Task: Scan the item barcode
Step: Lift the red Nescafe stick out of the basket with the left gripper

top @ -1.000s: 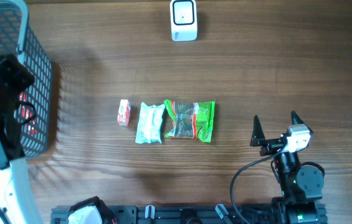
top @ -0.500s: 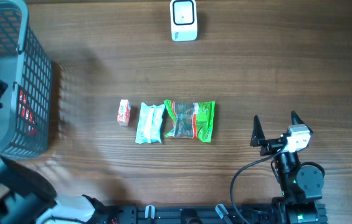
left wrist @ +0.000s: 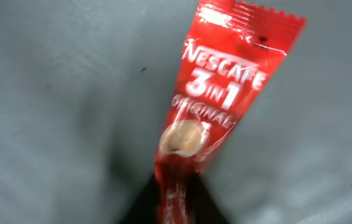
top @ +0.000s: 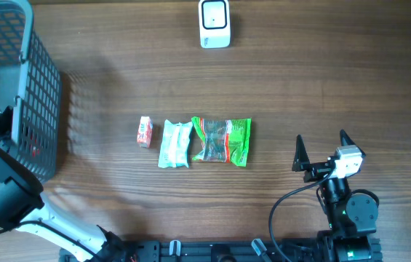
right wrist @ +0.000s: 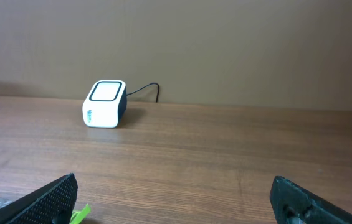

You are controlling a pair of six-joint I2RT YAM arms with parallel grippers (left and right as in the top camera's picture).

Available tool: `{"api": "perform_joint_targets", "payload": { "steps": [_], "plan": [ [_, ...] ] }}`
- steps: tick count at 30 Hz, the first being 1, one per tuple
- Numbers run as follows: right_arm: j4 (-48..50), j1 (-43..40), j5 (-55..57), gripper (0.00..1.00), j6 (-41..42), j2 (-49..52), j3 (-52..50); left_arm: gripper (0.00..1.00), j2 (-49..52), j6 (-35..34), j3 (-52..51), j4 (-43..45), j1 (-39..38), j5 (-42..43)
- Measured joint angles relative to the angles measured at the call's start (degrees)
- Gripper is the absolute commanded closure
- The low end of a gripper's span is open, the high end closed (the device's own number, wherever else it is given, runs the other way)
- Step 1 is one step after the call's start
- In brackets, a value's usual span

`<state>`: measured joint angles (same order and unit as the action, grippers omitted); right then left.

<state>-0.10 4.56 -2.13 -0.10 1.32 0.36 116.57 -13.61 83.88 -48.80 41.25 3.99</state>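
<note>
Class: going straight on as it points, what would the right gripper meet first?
The way looks free: only the wall behind the table ahead of the right gripper; the scanner sits left of its line. Depth unclear.

Glossy red foil sachet (left wrist: 213, 93), matt wood-grain table (top: 300, 87), grey plastic mesh basket (top: 41, 102), smooth white plastic scanner (top: 214, 22)

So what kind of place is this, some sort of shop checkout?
Probably a mock checkout on a wooden table: a barcode scanner, a grey shopping basket, and snack packets lined up in a row.
</note>
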Motion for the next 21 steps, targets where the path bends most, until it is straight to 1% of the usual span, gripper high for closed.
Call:
{"api": "perform_joint_targets", "payload": {
  "steps": [6, 9, 12, 15, 16, 18, 20, 21],
  "plan": [
    [0.0, 0.0, -0.02, 0.0, 0.0, 0.0, 0.0, 0.96, -0.39, -0.04, 0.04, -0.09, 0.0, -0.07],
    [0.0, 0.0, -0.02, 0.0, 0.0, 0.0, 0.0, 0.96, -2.97, -0.04, 1.36, -2.49, 0.0, -1.4],
    [0.0, 0.0, -0.02, 0.0, -0.02, 0.0, 0.0, 0.96, -11.91, -0.7, 5.29, -2.62, -0.02, -2.19],
    [0.0, 0.0, 0.0, 0.0, 0.0, 0.0, 0.0, 0.96, -26.62, -2.25, 8.81, -1.77, -0.72, -2.16],
    [0.0, 0.0, 0.0, 0.0, 0.0, 0.0, 0.0, 0.96, -30.84, -2.45, 9.22, -1.81, -1.36, -0.74],
    [0.0, 0.0, 0.0, 0.0, 0.0, 0.0, 0.0, 0.96, -36.68, -3.04, 9.53, -2.64, -3.69, 2.69],
    [0.02, 0.0, -0.02, 0.0, -0.02, 0.02, 0.0, 0.96, -39.74, -3.48, 9.53, -4.98, -7.17, 5.6],
    [0.0, 0.0, 0.0, 0.0, -0.02, 0.0, 0.0, 0.95, -41.24, -3.74, 9.51, -7.41, -11.21, 7.37]
  ]
}}
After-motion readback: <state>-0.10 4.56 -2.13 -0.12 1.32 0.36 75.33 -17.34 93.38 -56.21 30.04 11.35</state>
